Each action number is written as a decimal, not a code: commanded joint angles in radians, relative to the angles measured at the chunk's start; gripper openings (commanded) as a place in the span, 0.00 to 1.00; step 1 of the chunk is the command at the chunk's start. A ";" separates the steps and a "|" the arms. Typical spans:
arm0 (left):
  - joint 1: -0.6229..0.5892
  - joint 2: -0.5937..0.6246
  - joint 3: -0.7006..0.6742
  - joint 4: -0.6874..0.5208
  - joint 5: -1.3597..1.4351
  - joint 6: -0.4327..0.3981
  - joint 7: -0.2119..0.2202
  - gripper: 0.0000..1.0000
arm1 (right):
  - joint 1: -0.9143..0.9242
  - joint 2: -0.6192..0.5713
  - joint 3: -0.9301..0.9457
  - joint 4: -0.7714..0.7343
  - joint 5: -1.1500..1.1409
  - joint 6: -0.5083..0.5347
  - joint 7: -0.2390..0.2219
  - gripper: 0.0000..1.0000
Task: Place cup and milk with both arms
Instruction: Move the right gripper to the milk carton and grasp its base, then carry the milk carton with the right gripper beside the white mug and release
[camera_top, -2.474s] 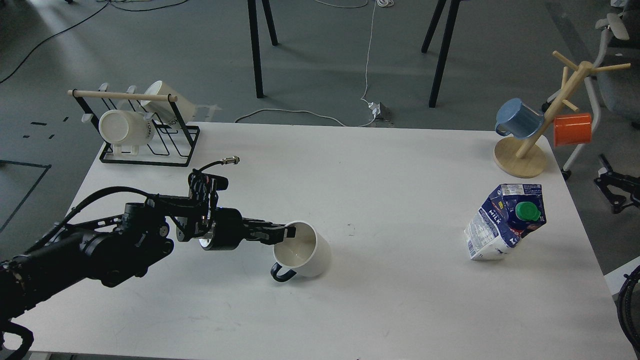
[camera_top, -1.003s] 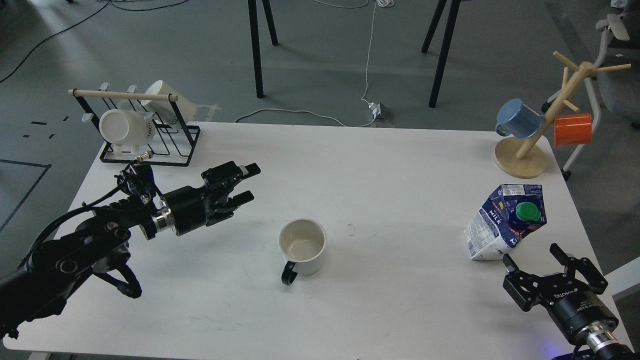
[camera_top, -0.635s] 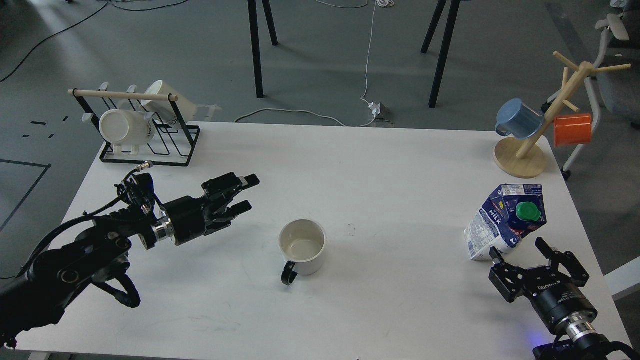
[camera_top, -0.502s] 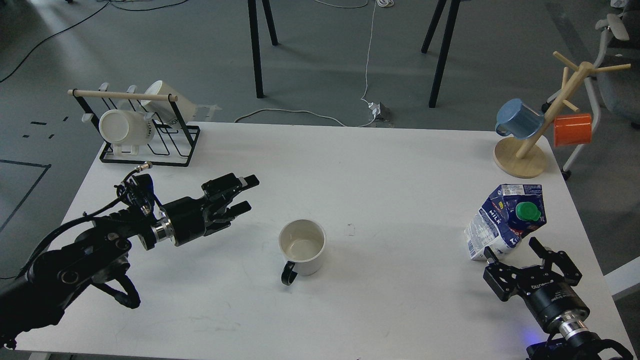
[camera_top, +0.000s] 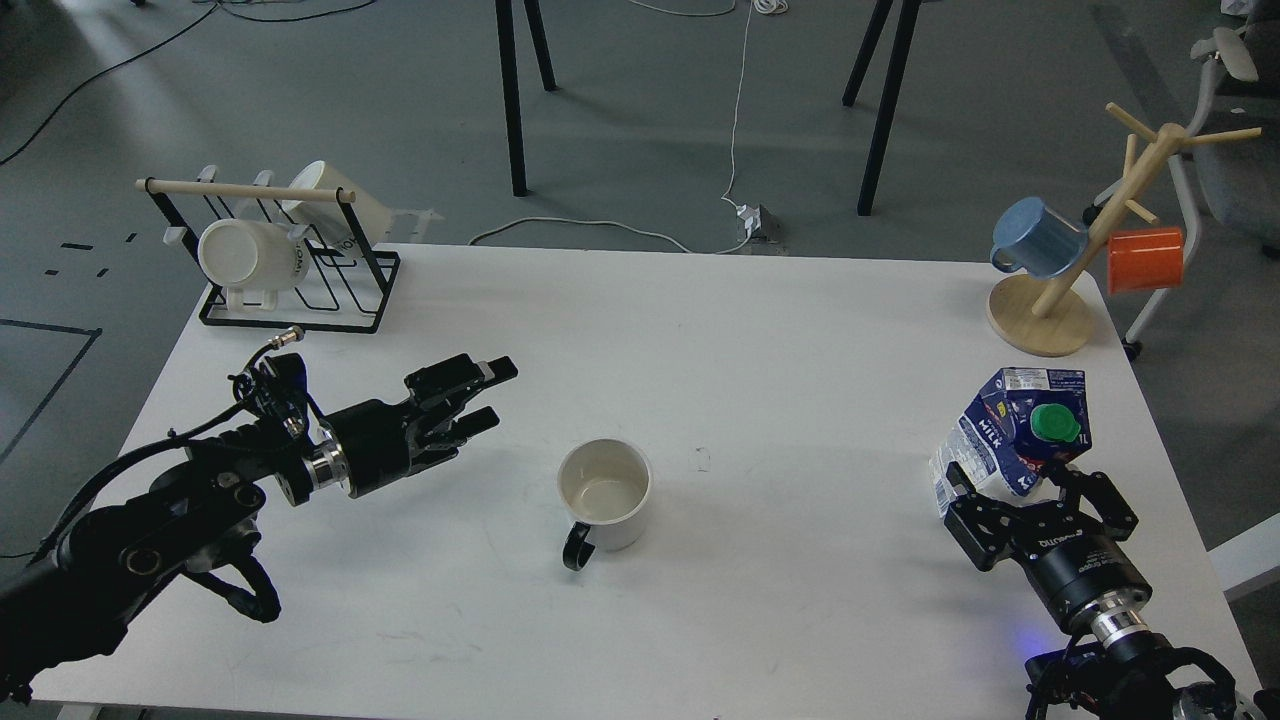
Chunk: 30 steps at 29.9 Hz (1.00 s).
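Note:
The cup (camera_top: 605, 493), cream-white with a black loop handle toward me, stands upright at the middle of the white table (camera_top: 700, 330). My left gripper (camera_top: 492, 394) is open and empty, left of the cup and apart from it. The milk (camera_top: 1012, 440), a dark-blue and white carton with a green cap, stands upright at the right. My right gripper (camera_top: 1034, 489) is open, its fingers on either side of the carton's base from the near side; I cannot tell whether they touch it.
A black wire rack (camera_top: 285, 262) with two white mugs stands at the back left. A wooden mug tree (camera_top: 1085, 255) holding a blue mug (camera_top: 1037, 237) and an orange mug (camera_top: 1144, 259) stands at the back right, behind the milk.
My left gripper let go of the cup, which now stands upright, and drew back to the left. My right arm came in from the lower right and moved up to the carton's base.

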<state>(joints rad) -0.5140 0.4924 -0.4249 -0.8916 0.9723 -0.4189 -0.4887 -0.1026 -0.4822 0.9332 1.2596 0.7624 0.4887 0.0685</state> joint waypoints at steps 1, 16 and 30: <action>-0.001 0.000 0.000 0.017 0.009 0.000 0.000 0.94 | 0.000 0.002 0.001 -0.002 -0.002 0.000 0.000 0.67; 0.008 -0.002 0.001 0.029 0.060 0.045 0.000 0.94 | -0.014 0.005 -0.002 0.030 -0.006 0.000 0.008 0.37; 0.017 0.000 0.001 0.029 0.062 0.046 0.000 0.94 | -0.011 0.068 -0.106 0.198 -0.184 0.000 0.007 0.37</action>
<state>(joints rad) -0.4989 0.4923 -0.4233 -0.8622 1.0324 -0.3739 -0.4887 -0.1183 -0.4492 0.8705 1.4612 0.6247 0.4887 0.0755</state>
